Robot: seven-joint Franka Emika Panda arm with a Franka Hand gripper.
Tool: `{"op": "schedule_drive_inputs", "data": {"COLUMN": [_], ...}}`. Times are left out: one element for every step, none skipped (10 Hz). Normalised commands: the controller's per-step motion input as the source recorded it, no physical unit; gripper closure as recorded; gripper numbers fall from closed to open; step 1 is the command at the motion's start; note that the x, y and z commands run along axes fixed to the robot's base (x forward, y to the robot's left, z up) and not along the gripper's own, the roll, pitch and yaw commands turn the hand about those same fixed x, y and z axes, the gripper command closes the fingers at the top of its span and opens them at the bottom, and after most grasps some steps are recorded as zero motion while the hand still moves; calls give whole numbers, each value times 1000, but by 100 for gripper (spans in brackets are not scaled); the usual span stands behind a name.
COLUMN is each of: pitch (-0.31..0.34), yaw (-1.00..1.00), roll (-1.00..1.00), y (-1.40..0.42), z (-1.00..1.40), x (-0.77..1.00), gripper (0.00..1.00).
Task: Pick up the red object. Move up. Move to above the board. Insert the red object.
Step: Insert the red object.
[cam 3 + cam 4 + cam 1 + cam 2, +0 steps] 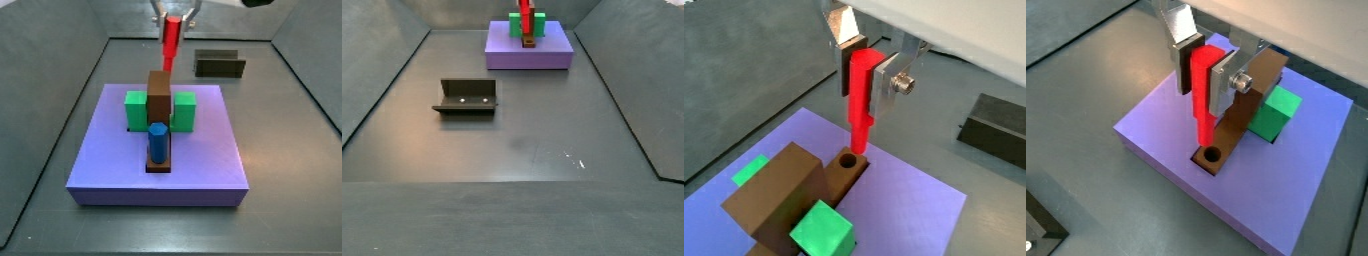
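My gripper (862, 70) (1201, 67) is shut on the red object (859, 102) (1201, 95), a thin bright-red peg hanging straight down from between the silver fingers. Its lower tip hovers just above a round hole (848, 160) (1209, 156) in the end of the brown block (788, 190) (1240, 110) on the purple board (911, 205) (1166, 130). In a side view the red object (171, 40) stands above the far end of the brown block (159, 95). A blue peg (156, 142) stands in the block's near end.
Green blocks (135, 110) (185, 110) flank the brown block on the board (201, 160). The dark fixture (466, 97) (219, 64) stands on the grey floor away from the board. Grey walls enclose the floor.
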Motion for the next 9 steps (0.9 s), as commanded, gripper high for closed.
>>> {"op": "schedule_drive_inputs", "data": {"pitch": [-209,-253,-214,-187,-97,-36,-9,-11,-19], "yaw": [-111,-131,-126,-103,-89,-89,-77,-74,-71], "roll": [-157,-181,-141,-100,-19,0,0,0,0], "y": [34,9,0,3,0,0,0,23,17], "z": [-154,-129,-111,-140,-151,-171,-177,-174,-169], "x": [-234,-114,-57,-11,0,0,0,-6,-23], "gripper": [100,100,100,100,100,100,100,100,100]}}
